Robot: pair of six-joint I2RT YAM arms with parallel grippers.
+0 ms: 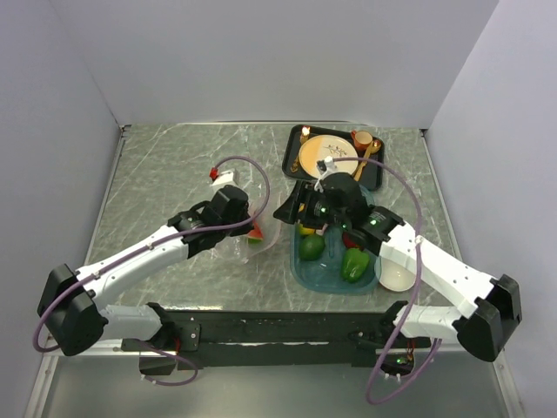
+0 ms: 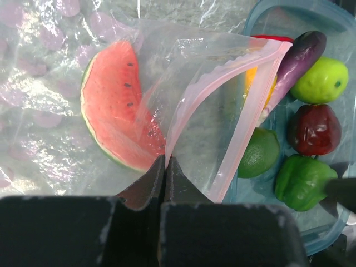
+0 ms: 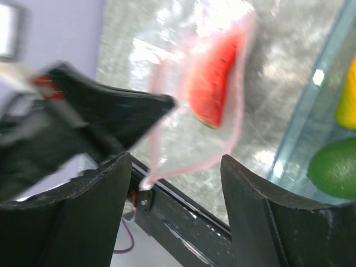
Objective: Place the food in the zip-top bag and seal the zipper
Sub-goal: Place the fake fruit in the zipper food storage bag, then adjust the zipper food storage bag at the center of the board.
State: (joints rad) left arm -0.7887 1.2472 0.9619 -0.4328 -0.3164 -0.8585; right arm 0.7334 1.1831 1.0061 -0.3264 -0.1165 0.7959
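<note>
Step in hand: loading the bag (image 2: 167, 61), lying left of centre beside the teal tray (image 2: 311, 16); left pincer (image 2: 165, 162) clenched on its rim, holding the pink zipper (image 2: 253, 114) agape; right pincer (image 3: 175, 164) released, empty. Next move, by judgement: right pincer grips the bag's free rim. Count: one watermelon slice (image 2: 117, 117) bagged; seven pieces in tray: two round green fruits (image 2: 320, 80), one pepper (image 2: 303, 181), one purple (image 2: 297, 58), one dark red (image 2: 314, 129), one yellow (image 2: 253, 78), one red (image 2: 272, 38), part hidden.
</note>
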